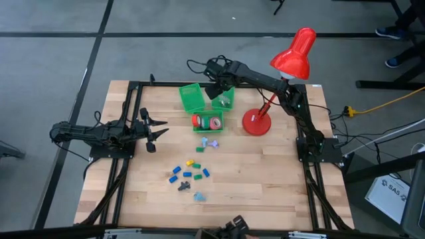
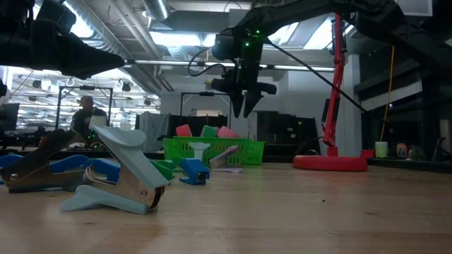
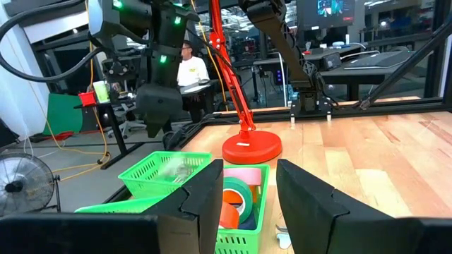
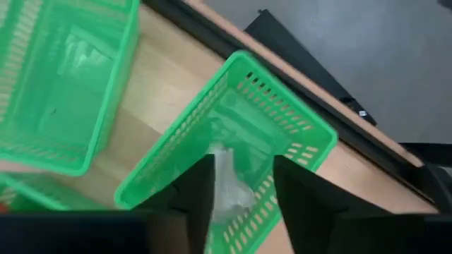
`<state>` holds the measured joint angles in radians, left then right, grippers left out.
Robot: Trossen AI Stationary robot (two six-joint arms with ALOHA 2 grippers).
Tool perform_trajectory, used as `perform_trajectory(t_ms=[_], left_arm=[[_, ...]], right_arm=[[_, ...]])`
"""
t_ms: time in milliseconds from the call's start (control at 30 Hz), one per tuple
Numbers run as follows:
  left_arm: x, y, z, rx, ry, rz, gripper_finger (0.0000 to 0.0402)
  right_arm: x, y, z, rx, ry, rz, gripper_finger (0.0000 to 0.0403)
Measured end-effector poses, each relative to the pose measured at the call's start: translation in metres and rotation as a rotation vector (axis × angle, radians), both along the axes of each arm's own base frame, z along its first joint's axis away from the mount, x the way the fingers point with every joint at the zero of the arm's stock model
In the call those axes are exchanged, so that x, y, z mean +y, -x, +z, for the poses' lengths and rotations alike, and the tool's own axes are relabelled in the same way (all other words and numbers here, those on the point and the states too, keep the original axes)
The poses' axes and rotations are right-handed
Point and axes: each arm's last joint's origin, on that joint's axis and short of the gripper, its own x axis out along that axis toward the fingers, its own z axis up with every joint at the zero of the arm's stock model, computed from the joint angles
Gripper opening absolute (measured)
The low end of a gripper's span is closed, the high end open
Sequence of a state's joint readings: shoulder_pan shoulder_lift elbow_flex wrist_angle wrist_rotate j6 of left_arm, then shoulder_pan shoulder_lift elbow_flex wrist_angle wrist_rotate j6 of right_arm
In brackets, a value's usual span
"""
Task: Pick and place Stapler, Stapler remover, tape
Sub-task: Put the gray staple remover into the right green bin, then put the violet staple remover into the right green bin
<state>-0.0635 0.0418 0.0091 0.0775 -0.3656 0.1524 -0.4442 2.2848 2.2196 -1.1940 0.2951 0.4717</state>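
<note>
Nearest in the low view, a pale staple remover (image 2: 116, 176) is seen lying on the desk (image 1: 265, 179) with a stapler (image 2: 42, 169) just behind it. Small blue staplers (image 1: 189, 171) lie scattered mid-desk. Farther back, the tape rolls (image 1: 206, 121) sit in a green basket (image 1: 208, 128). The left tool (image 1: 154, 131) is held above the desk's left side, fingers parted slightly, nothing held. The right tool (image 4: 244, 190) hangs over the far basket (image 4: 233, 141), jaws released, a pale remover (image 4: 229, 187) seen between them.
</note>
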Motion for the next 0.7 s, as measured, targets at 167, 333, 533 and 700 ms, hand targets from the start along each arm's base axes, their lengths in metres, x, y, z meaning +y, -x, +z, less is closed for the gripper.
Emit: perform_trajectory(t_ms=[167,333,533,700], left_arm=[[0.000,0.000,0.000,0.000,0.000,0.000,0.0128],[0.000,0.000,0.000,0.000,0.000,0.000,0.0128],[0.000,0.000,0.000,0.000,0.000,0.000,0.0127],[0.000,0.000,0.000,0.000,0.000,0.000,0.0127]], right_arm=[[-0.001,0.000,0.000,-0.013,0.010,-0.054,0.0224],[0.004,0.000,-0.001,-0.048,-0.063,-0.103,0.0282],[0.023,0.000,-0.004,-0.031,-0.253,-0.057,0.0308],[0.040,-0.005,-0.004,-0.057,-0.370,-0.044,0.0298]])
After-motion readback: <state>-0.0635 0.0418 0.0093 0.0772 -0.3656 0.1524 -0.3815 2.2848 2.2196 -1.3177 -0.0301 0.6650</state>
